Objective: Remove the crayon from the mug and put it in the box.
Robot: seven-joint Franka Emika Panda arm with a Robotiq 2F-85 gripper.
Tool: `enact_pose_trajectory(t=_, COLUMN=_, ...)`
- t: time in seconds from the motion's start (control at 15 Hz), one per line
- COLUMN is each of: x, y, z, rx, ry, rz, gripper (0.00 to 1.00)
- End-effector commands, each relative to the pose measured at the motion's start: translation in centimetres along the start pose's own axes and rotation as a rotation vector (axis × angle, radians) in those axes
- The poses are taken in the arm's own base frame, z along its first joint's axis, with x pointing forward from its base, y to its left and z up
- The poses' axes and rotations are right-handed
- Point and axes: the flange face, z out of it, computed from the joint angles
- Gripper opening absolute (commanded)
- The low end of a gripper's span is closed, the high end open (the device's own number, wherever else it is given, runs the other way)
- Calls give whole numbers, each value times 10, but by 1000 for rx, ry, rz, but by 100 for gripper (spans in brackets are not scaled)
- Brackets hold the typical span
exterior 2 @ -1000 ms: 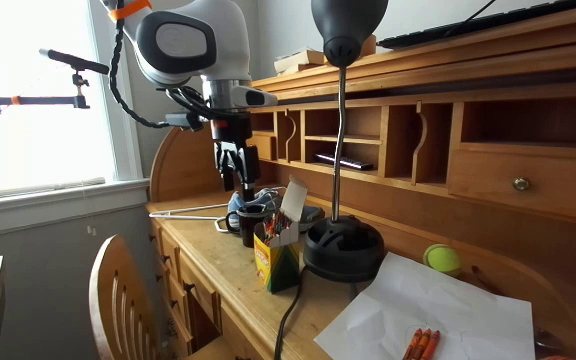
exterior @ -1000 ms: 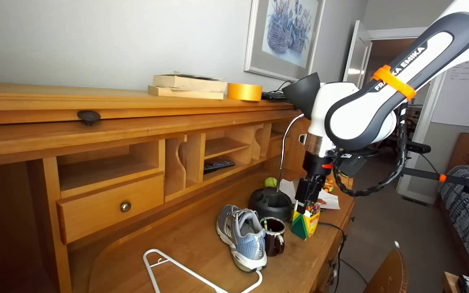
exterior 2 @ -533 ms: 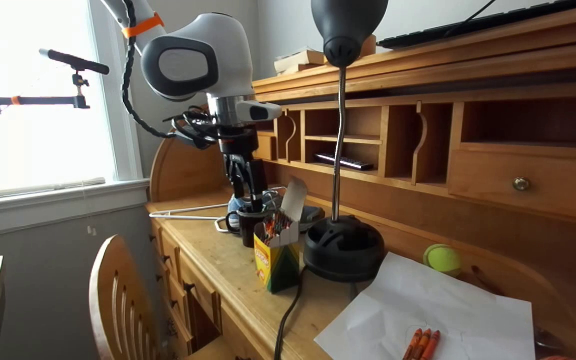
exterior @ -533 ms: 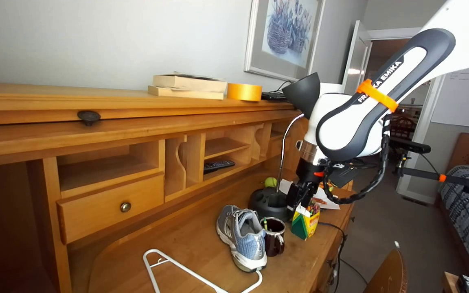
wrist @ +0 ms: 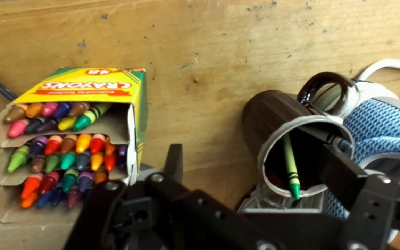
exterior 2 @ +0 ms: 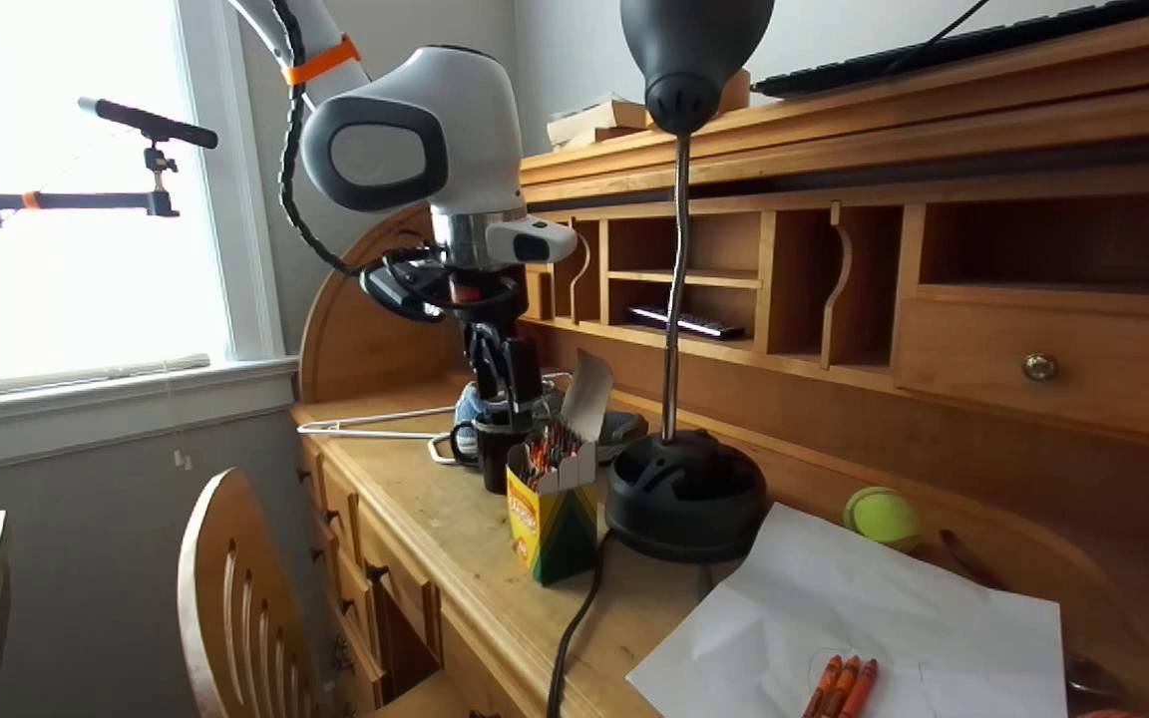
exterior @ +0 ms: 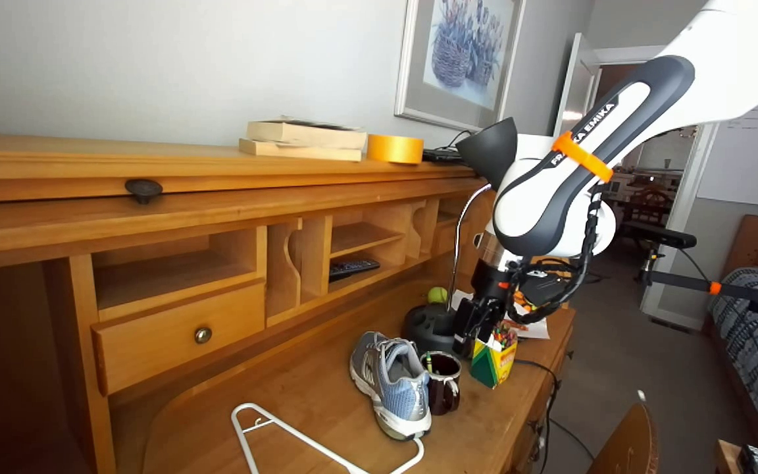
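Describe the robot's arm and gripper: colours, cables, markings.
The arm is white and dark grey, with white EMIKA lettering, an orange band, a braided dark cable and a silvery wrist collar. The gripper is black, with two jointed fingers.

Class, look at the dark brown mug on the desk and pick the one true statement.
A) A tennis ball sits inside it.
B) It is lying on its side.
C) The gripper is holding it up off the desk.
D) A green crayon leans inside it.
D, because the wrist view looks down into the mug and shows a green crayon leaning inside, its tip at the rim.
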Motion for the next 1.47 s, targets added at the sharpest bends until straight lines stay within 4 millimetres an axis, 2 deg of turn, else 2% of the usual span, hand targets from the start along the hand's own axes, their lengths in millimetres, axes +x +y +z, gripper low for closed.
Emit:
enact_pose_trajectory(t=0.0, x=7, y=3, z=14, rx=7, ry=-19, rz=6, gripper=84)
enact_pose_trajectory(t=0.27, x=11, y=4, z=23, rx=2, ry=-34, rz=2, gripper=50)
enact_pose_trajectory(t=0.33, x=12, y=4, z=25, rx=1, ry=-37, rz=1, gripper=55)
enact_pose_trajectory(t=0.4, x=14, y=4, z=27, rx=1, ry=-38, rz=1, gripper=81)
enact_pose_trajectory(t=0.53, x=16, y=5, z=27, rx=-1, ry=-38, rz=-1, gripper=83)
enact_pose_trajectory(t=0.67, x=18, y=6, z=28, rx=-3, ry=-38, rz=2, gripper=97)
enact_pose_trajectory(t=0.8, x=19, y=7, z=31, rx=-3, ry=-43, rz=2, gripper=100)
enact_pose_trajectory(t=0.87, x=20, y=7, z=32, rx=-3, ry=-45, rz=1, gripper=79)
enact_pose_trajectory(t=1.0, x=21, y=7, z=34, rx=-3, ry=-48, rz=0, gripper=74)
enact_pose_trajectory(t=1.4, x=26, y=6, z=31, rx=-6, ry=-43, rz=-10, gripper=27)
